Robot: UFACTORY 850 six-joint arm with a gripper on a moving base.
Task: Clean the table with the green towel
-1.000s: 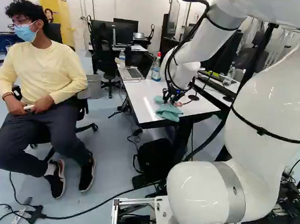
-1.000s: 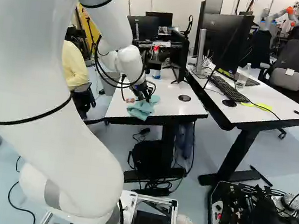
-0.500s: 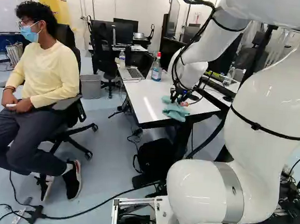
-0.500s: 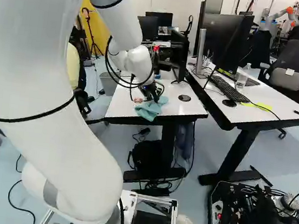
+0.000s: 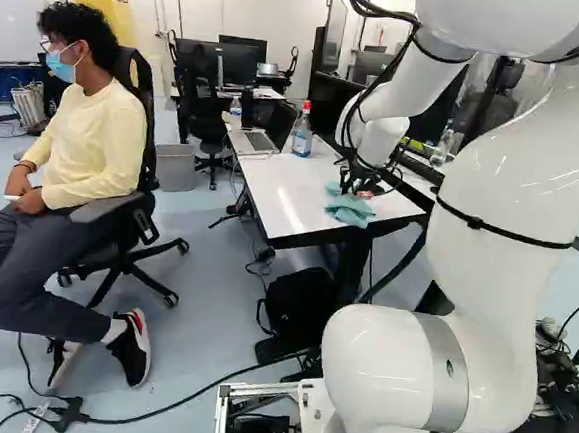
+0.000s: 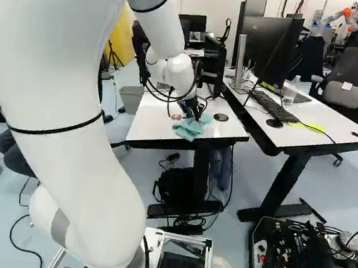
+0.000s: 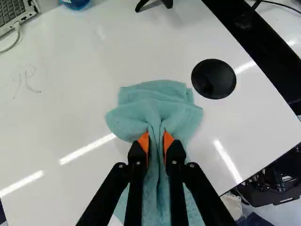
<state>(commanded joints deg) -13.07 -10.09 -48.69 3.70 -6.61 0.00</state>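
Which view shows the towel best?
Wrist view: the towel is large, its folds plain, pinched by the gripper. Both base views show it small, near an edge of the table, partly hidden by the gripper.

Seeing a laptop at eleven o'clock, bin at ten, black bag at six in the left base view.
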